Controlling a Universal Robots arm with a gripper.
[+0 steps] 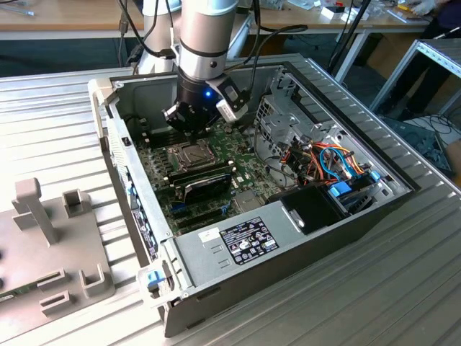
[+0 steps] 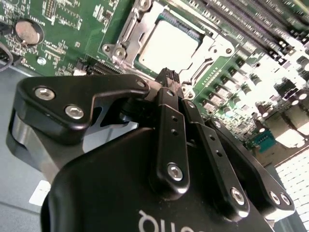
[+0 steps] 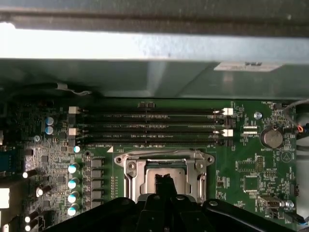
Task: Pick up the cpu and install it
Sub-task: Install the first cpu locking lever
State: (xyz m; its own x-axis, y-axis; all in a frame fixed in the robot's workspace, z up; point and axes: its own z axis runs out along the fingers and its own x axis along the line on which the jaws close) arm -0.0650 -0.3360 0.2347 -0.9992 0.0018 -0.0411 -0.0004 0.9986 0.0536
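1. An open computer case (image 1: 302,238) lies on a ribbed metal table (image 1: 403,288); wooden benches stand behind it, and a grey fixture (image 1: 43,238) with upright posts sits at the exterior view's left.
2. Inside the case lies a green motherboard (image 3: 241,164), with a black expansion card (image 1: 205,186) just beside the socket and a bundle of coloured cables (image 1: 331,162) towards the exterior view's right.
3. The arm reaches down into the case, and the gripper (image 2: 170,76) hangs over the socket frame (image 3: 130,169).
4. The cpu (image 2: 168,44) lies flat in the socket, its silver-grey top showing inside the frame; in the first wrist view the fingertips cover part of it.
5. The gripper's fingers (image 2: 169,121) are pressed together with nothing between them; their tips are just above the cpu, and I cannot tell whether they touch it.
6. Four long memory slots (image 3: 149,126) run side by side beyond the socket, and one round coin battery (image 3: 271,137) sits near them.
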